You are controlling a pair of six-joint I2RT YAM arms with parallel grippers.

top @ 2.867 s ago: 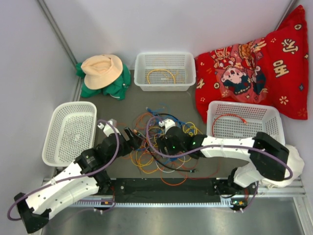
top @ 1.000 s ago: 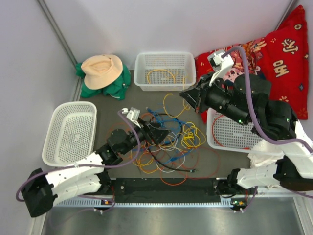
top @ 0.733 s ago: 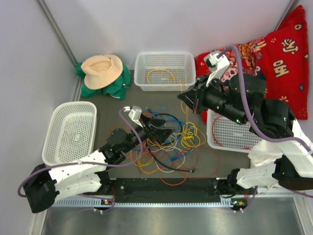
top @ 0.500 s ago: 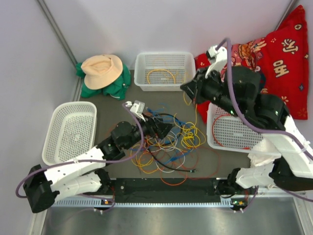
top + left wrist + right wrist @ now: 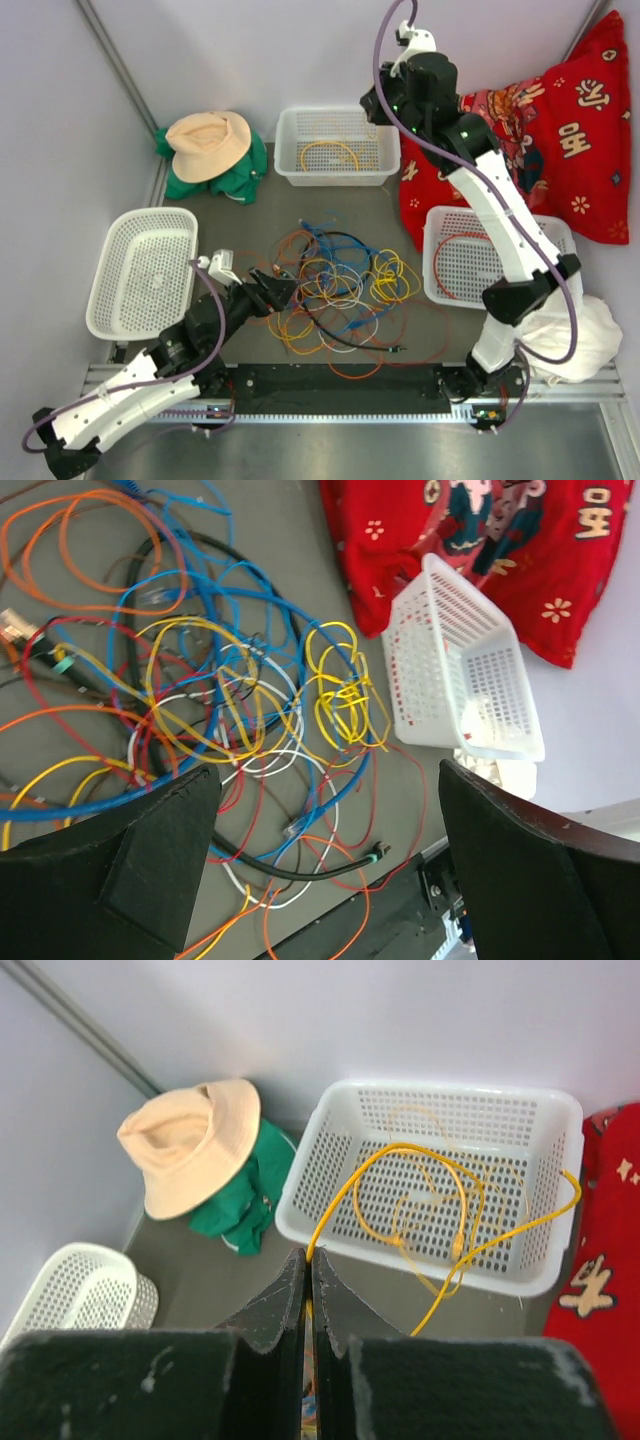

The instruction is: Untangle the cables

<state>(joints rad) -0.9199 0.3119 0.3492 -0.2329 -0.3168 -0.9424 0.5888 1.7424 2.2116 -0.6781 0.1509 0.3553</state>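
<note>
Hanging from the clamped right end effector (image 5: 305, 1258), a yellow cable (image 5: 395, 1148) loops over the basket (image 5: 450, 1088).

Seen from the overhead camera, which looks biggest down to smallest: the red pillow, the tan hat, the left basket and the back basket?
1. Red pillow, partly behind the right arm.
2. Left basket.
3. Back basket; it sits farther away, so the two may really match.
4. Tan hat.
</note>
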